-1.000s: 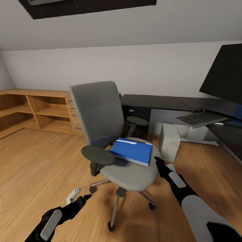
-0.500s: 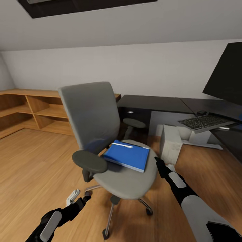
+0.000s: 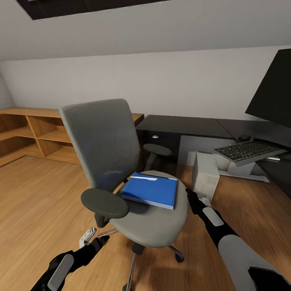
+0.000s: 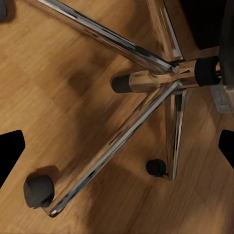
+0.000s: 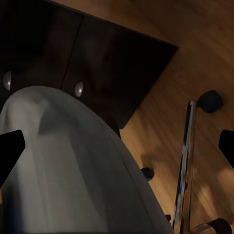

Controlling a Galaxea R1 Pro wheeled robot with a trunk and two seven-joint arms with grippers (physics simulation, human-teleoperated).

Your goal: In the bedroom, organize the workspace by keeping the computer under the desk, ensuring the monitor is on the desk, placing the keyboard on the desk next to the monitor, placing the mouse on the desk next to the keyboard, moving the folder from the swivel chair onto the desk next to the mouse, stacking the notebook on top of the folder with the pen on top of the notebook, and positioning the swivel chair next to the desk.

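At centre of the head view, the chair stands on a wood floor, its grey back turned toward the left and a black armrest jutting forward. On its seat lies the folder, bright blue, flat, with a thin white pen-like strip resting along its far edge. Behind and to the right runs the worktop, glossy black; the monitor rises at the right edge of the view, and the keyboard sits tilted at the worktop's front edge below it. Beside the chair, on the floor by the worktop, stands the computer, a pale box. Light-wood shelves line the far left wall.

Low at left, the left claw hangs near the chair's chrome base; its wrist view looks down on the spokes and castors, with dark fingertips at both sides of the picture, spread wide apart. At right, the right claw sits just beside the seat's edge, its fingertips likewise spread, the grey seat between them.
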